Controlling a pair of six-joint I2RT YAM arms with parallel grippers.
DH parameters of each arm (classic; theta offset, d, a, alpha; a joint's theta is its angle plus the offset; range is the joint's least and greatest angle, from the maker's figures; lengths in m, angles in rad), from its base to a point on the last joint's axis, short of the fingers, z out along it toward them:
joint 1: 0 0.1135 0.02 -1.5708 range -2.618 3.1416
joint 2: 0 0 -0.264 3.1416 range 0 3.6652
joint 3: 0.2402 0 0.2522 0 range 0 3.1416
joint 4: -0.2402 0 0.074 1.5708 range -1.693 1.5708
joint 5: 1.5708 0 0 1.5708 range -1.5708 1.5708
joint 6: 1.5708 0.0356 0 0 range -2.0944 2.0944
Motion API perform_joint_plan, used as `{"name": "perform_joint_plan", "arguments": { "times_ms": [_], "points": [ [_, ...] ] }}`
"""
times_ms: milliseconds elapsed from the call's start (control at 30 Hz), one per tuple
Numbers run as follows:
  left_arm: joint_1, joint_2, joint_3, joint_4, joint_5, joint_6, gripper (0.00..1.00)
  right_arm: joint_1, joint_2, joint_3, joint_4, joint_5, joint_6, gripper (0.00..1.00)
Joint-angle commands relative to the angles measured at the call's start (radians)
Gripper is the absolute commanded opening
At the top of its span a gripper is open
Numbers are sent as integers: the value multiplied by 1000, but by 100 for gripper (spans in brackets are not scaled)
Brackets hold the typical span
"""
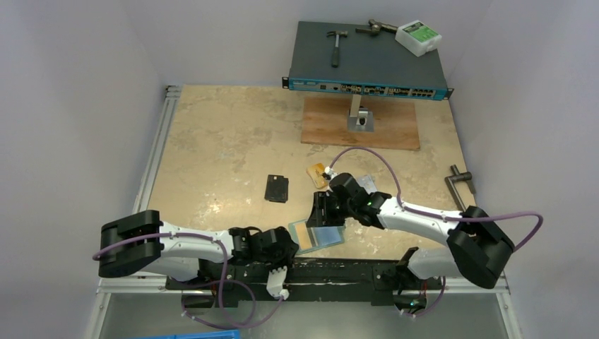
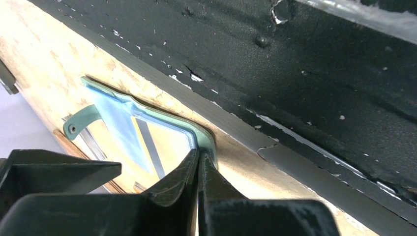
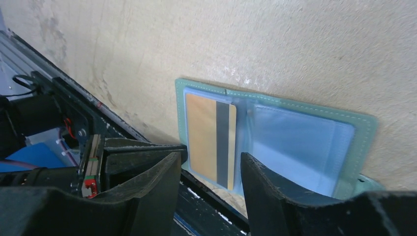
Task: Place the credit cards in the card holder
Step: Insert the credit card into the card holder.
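Nearest, the left pincer (image 2: pixel 198 156) is clamped shut on a corner of the card holder (image 3: pixel 365 129), which lies open at the counter's (image 1: pixel 226 141) near edge. One tan credit card (image 3: pixel 201 132) is pocketed, and the right pincer (image 3: pixel 209 164) hangs open and empty above. Beyond, an orange card (image 1: pixel 317 174) and a silver card (image 1: pixel 367 182) remain.

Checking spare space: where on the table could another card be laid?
Bare tabletop lies between the left rail and the black wallet, back to the wooden board. Crowded: the middle, from the orange card down to the card holder.
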Motion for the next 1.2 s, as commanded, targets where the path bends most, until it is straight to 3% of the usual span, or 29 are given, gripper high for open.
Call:
{"name": "perform_joint_plan", "arguments": {
  "times_ms": [0, 333, 600, 767, 967, 1167],
  "points": [
    [-1, -1, 4, -173, 12, -53, 1, -15, -45, -6, -25, 14, 7, 49],
    [27, 21, 22, -148, 18, -14, 1, -14, 34, -11, 48, -34, -2, 38],
    [47, 37, 24, -126, 20, 7, 1, 2, 86, 5, 90, -114, -31, 37],
    [59, 29, 78, -169, -14, -28, 11, -31, 31, 64, -16, -86, -59, 47],
    [94, 0, 208, -341, -31, -90, 31, -291, -138, 140, -201, -55, -156, 61],
    [107, -7, 387, -566, -63, -200, 48, -502, -124, 261, -328, -6, -258, 75]
  ]
}}
